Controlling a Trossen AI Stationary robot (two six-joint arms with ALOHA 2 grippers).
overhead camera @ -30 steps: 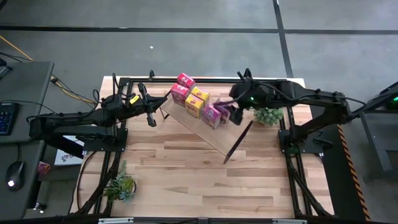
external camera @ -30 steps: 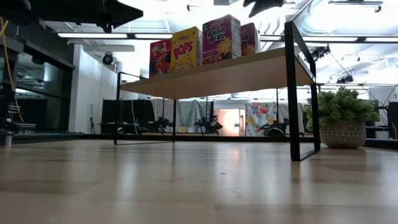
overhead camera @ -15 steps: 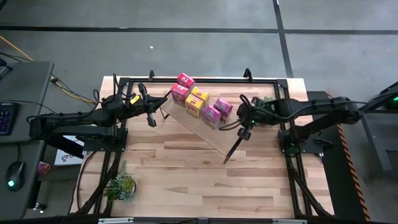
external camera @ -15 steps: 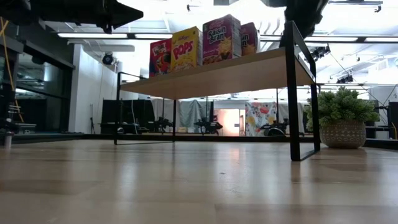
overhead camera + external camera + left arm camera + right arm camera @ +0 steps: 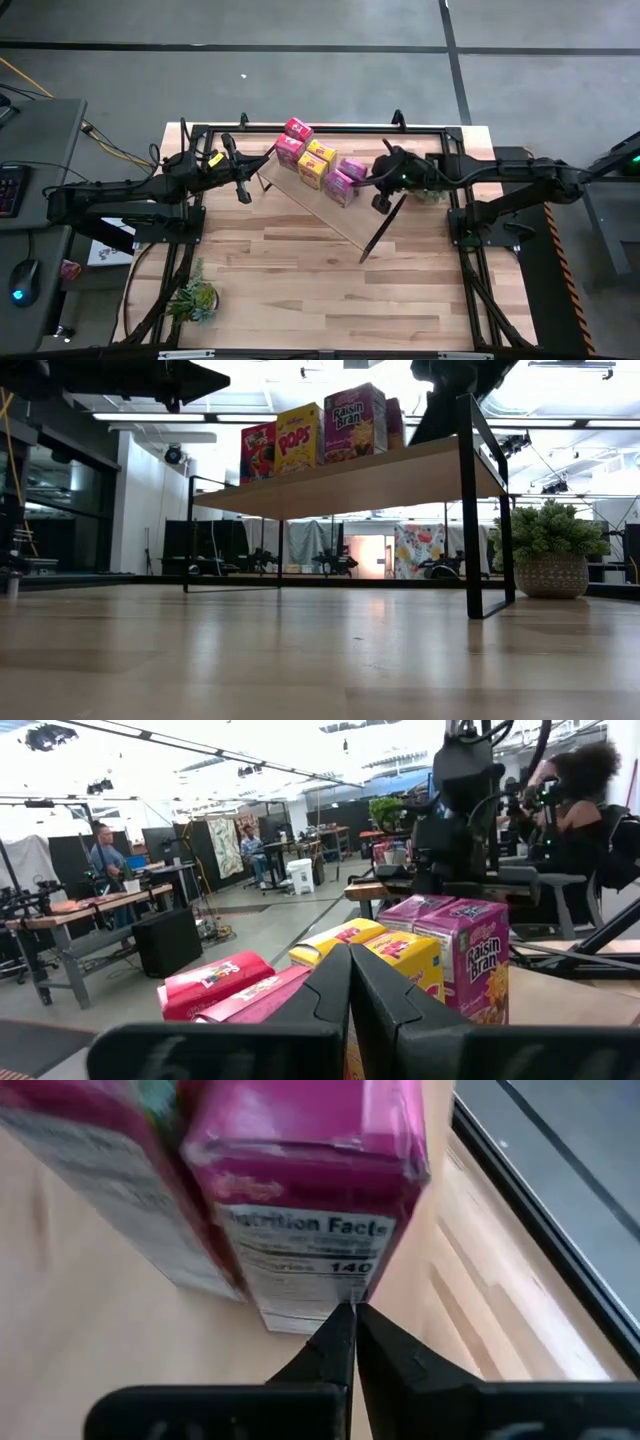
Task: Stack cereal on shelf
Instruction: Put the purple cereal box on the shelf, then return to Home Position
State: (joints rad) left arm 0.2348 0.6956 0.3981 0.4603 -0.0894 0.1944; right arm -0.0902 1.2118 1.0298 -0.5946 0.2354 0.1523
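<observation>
Light: bright overhead fixtures, glare whitening the low view's ceiling.
Blur: magenta box (image 5: 300, 1190) soft up close.
Shadows: faint.

You're in a robotics lab or workshop. At nine o'clock from the tabletop (image 5: 300, 290) sits a desk with a keyboard (image 5: 10, 188) and mouse (image 5: 22, 292). Beyond it, people (image 5: 101, 846) sit at workbenches (image 5: 95, 900) under ceiling strip lights (image 5: 150, 417), on a bare concrete floor (image 5: 300, 80).
</observation>
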